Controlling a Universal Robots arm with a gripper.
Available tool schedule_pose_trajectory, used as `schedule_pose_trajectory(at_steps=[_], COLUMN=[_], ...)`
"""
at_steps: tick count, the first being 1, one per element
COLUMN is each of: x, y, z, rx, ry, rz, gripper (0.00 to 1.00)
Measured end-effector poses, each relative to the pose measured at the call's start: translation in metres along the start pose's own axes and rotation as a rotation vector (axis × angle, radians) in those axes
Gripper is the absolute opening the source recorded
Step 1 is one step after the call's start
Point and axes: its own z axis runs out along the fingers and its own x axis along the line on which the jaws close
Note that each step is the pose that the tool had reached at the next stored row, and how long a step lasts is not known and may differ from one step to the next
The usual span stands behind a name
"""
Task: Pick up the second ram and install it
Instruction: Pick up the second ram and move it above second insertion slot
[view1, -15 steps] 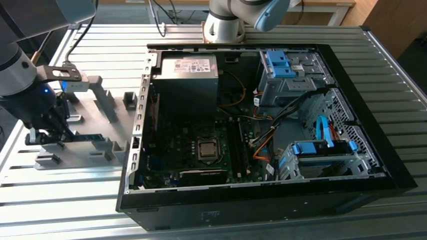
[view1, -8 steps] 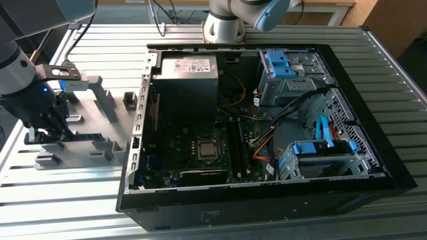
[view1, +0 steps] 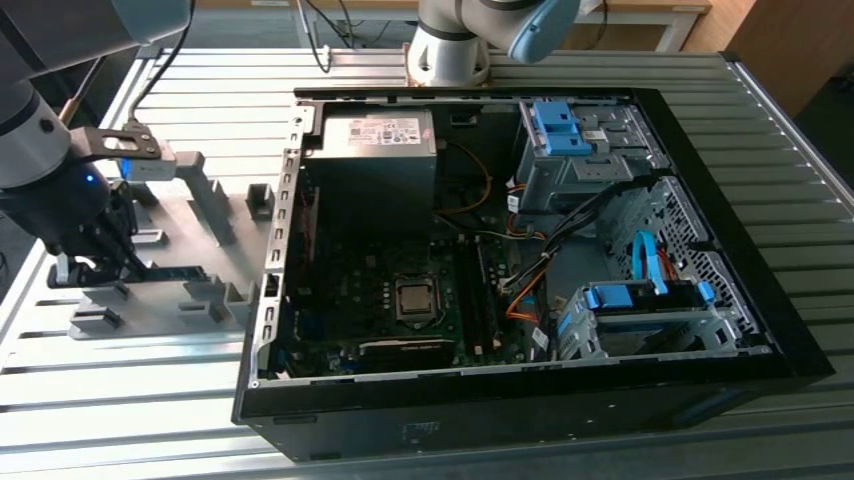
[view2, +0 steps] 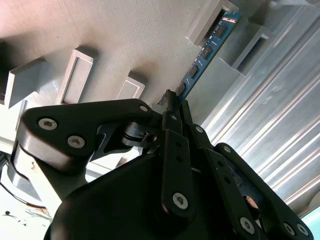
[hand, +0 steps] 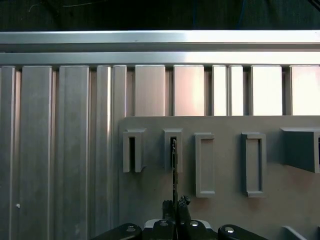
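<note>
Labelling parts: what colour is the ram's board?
The second ram is blue, best in second wrist view.

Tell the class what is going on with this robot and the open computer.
The robot arm's pincer is closed on one end of the second ram, a blue-green memory stick held on edge just above the grey fixture. Its far end is over one of the fixture's slotted blocks, so it is already lifted out. The fixture lies to the exterior view's left of the open computer case, where the stick is not yet installed.
</note>
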Motion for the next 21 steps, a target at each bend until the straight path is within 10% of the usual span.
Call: schedule_pose_trajectory(at_steps=[21], x=[0.0], y=[0.0], z=[-0.0071], rx=[0.0001], ry=[0.0], rz=[0.0], gripper=[0.14])
